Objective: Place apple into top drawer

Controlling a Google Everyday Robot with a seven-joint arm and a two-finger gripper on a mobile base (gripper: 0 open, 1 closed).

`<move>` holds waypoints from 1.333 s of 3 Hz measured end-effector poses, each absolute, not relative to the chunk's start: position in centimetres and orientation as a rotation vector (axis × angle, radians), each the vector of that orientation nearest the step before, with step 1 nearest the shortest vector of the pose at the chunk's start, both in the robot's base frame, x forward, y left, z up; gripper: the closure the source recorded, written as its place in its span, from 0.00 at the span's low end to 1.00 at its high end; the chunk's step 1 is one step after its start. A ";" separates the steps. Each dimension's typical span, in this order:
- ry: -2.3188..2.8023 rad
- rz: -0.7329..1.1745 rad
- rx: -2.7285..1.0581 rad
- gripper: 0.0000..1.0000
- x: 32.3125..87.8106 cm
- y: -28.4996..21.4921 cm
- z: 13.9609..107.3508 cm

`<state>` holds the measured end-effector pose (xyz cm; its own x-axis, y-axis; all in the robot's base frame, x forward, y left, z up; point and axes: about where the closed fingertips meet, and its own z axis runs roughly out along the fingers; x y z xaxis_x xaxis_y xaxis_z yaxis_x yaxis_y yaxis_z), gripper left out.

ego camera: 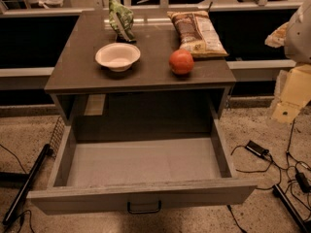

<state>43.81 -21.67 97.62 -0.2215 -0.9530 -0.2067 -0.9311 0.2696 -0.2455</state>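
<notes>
The apple [181, 61] is round and red-orange and sits on the cabinet top [77, 72], right of centre near the front edge. The top drawer [141, 195] is pulled out wide below it, with a bare grey bottom and a dark handle [144, 208] on its front panel. My gripper [290, 95], pale yellow and white, hangs at the right edge of the view. It is to the right of the cabinet, higher than the cabinet top and well apart from the apple.
A white bowl [117, 56] stands left of the apple. A green bag [121, 21] and a brown chip bag [197, 33] lie at the back of the top. Cables and small boxes [272, 159] lie on the floor at right, and a dark bar [24, 186] at left.
</notes>
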 end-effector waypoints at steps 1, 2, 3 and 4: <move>2.232 -0.098 -1.725 0.00 43.8 -21.7 97.6; 2.179 -0.067 -1.690 0.00 48.0 -20.1 96.8; 2.124 -0.047 -1.638 0.00 54.9 -17.5 95.4; 2.094 0.010 -1.567 0.00 60.8 -14.5 94.0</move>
